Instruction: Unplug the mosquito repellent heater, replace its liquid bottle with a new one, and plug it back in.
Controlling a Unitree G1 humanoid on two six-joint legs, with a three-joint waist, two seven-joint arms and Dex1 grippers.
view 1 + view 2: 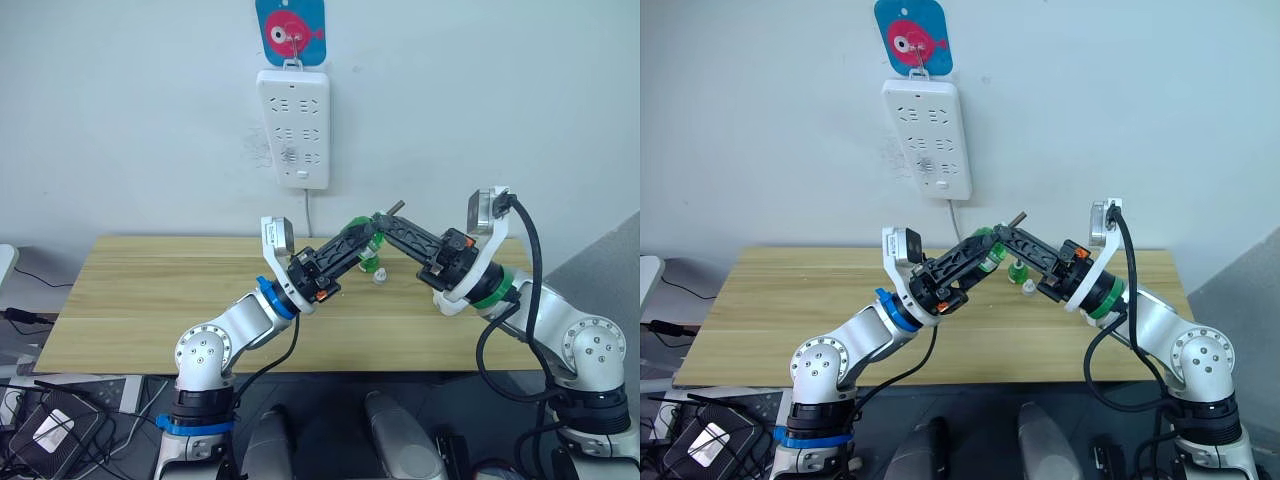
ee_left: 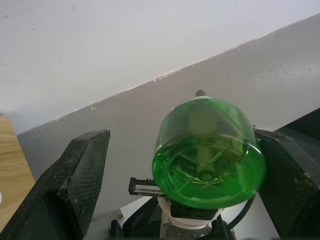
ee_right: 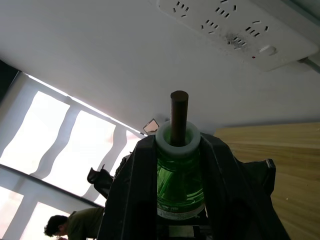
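**Capless bottle held up between two grippers above the table**

Nearest the camera, the right gripper (image 3: 180, 142) is clenched on the capless translucent green bottle (image 3: 180, 182), which is kept sideways in the air so that its thin dark wick (image 3: 179, 115) stands clear. The left gripper (image 2: 180, 137) is spread wider than the bottle's base and set around it, probably for a handover or a steadying hold. Contact there cannot be confirmed. Below, the long wooden table (image 1: 150, 300) carries a second small green bottle (image 1: 369, 264), and the tiny white piece (image 1: 381, 278) just beside it cannot be identified. No plug is seen in the white power strip (image 1: 293, 125) on the wall.
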